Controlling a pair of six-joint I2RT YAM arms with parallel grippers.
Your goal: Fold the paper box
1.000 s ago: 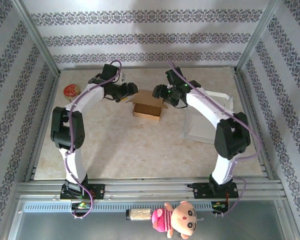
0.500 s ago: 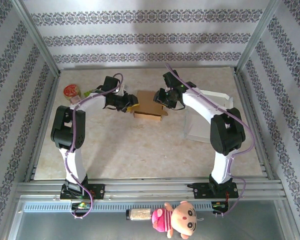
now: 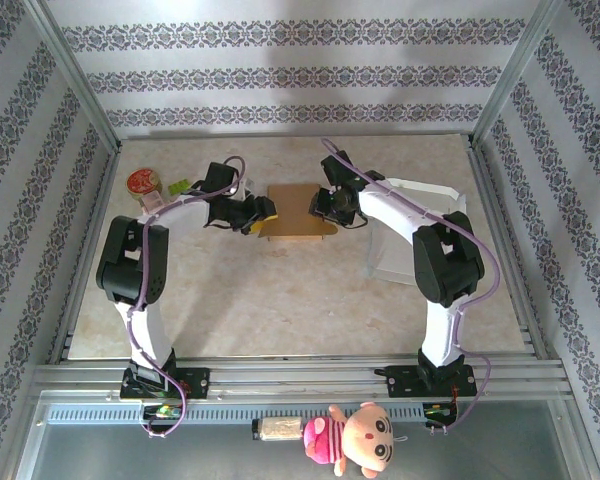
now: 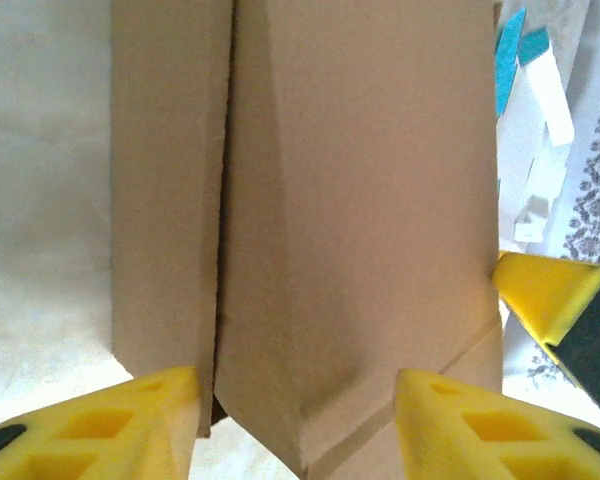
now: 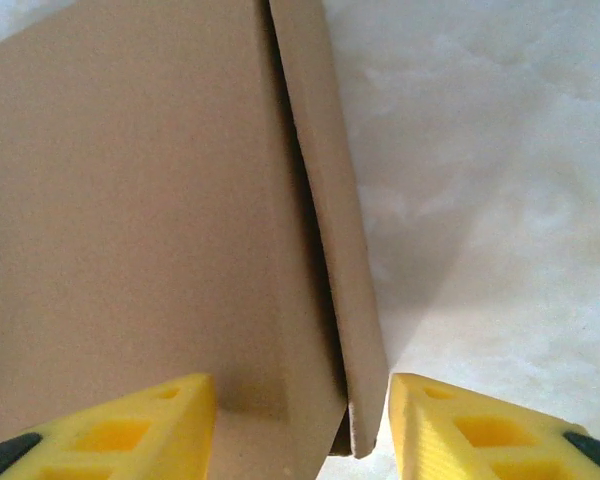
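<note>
The paper box (image 3: 298, 208) sits toward 12 o'clock on the table (image 3: 240, 300), lying flat with its lid turned down. My left gripper (image 3: 263, 211) is at its 9 o'clock end and my right gripper (image 3: 321, 205) at its 3 o'clock end.

Both sets of jaws are parted and clench nothing. On each wrist camera my yellow fingers straddle bare cardboard, with nothing pinched between them.

From the left wrist, the gap (image 4: 223, 250) between the lid and the box's front wall runs from 12 to 6 o'clock. The narrow strip at 9 o'clock is that wall. From the right wrist, the lid's edge (image 5: 330, 260) stands slightly proud at 5 o'clock, so I judge the closing to be nearly done but not yet flat.

To finish it well:
- I press down with both arms together, with even weight at 9 and 3 o'clock, so the box does not skate sideways.
- I set a fingertip on each side of the lid rather than on the gap, so the lid does not buckle inward.
- I push gently, because thin board creases wherever I lean hardest.
- I stay away from the clear tray (image 3: 420, 245) at 3 o'clock.
</note>
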